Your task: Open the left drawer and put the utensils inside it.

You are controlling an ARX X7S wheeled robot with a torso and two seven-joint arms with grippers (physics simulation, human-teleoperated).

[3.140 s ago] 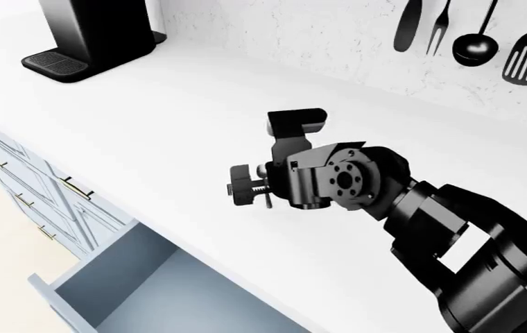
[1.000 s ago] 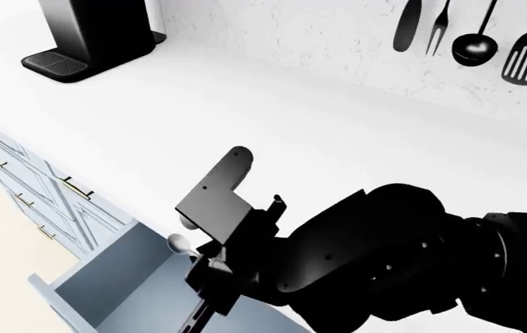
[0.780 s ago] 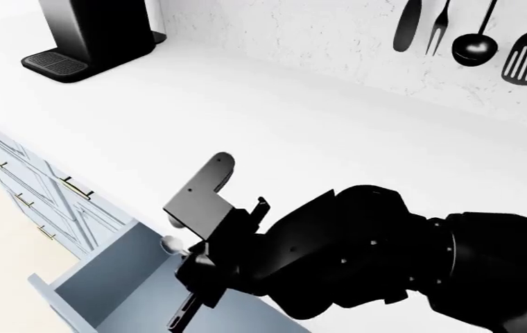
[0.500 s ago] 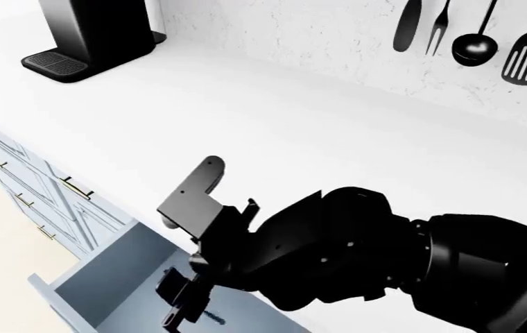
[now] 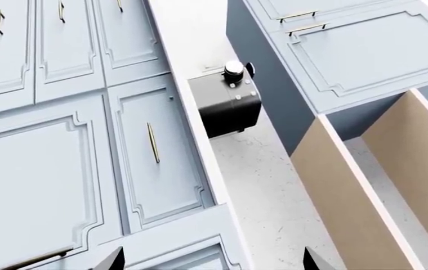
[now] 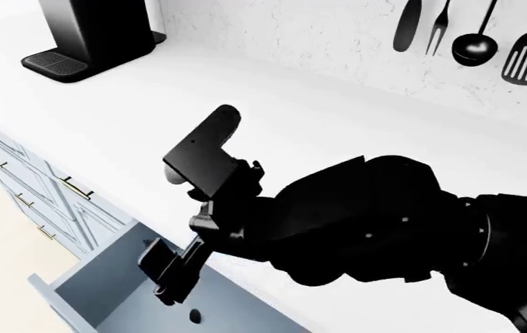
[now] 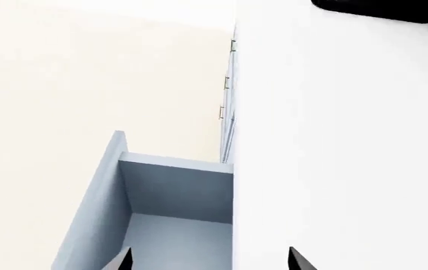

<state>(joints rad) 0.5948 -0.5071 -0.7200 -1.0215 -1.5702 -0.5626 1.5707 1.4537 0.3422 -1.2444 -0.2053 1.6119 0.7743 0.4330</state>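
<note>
In the head view the right gripper hangs at the end of a bulky black arm, reaching down over the counter edge into the mouth of the left drawer, which stands pulled out, its plain blue-grey box showing. A small dark object lies on the drawer floor just below the gripper; it is too small to say whether it belongs to the utensils. The right wrist view looks straight down at the drawer beside the white countertop, and only the two dark fingertips show at the frame's edge, set wide apart with nothing between them. The left gripper likewise shows spread tips, empty, facing pale blue-grey cabinet doors. On the counter stands a black coffee machine, and a black utensil set hangs on the wall.
</note>
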